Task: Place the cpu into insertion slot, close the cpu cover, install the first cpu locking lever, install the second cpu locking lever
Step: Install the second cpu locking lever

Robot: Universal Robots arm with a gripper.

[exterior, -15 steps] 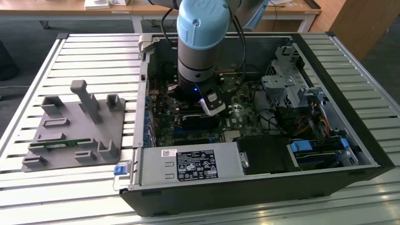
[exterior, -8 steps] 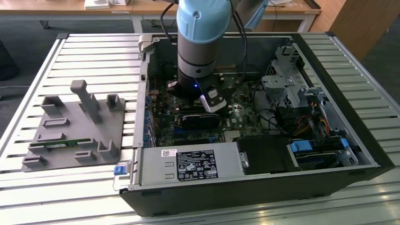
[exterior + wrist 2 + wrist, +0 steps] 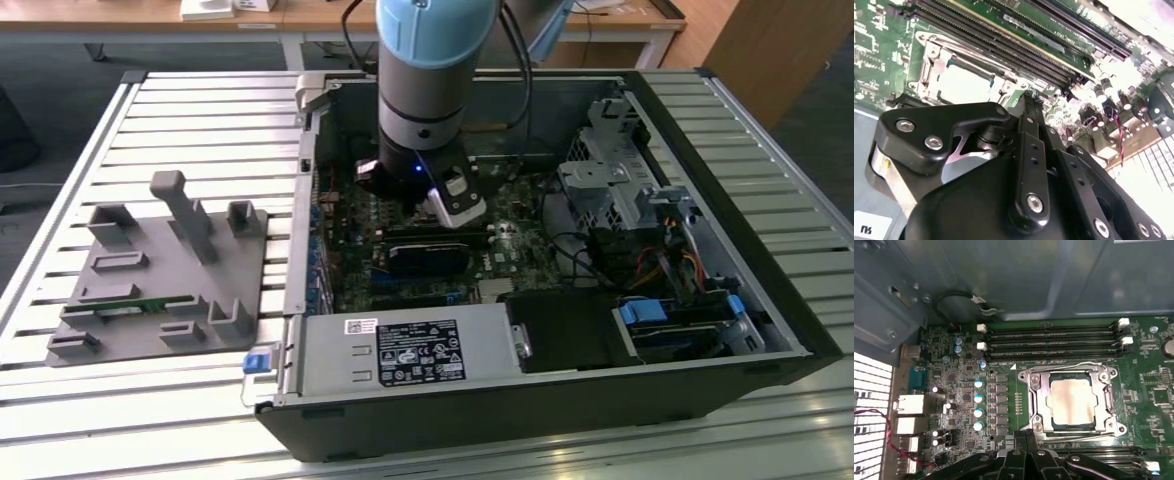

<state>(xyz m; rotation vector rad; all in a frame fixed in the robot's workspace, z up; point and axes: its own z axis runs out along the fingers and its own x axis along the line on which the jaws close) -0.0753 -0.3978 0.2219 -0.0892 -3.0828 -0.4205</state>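
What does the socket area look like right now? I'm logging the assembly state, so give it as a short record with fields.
cpu: seated in the insertion slot, silver top showing
cpu cover: closed, lying flat around the chip
locking levers: wire levers run along the cover's edges; whether they are latched cannot be told
gripper: fingers together, holding nothing, poised beside the socket
setting: open computer case on a slatted table

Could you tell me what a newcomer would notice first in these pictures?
Probably the blue-and-grey arm reaching down into the open computer case. Next, in both wrist views, the cpu seated under the closed cpu cover, beside the long memory slots, with the gripper close by, jaws together.
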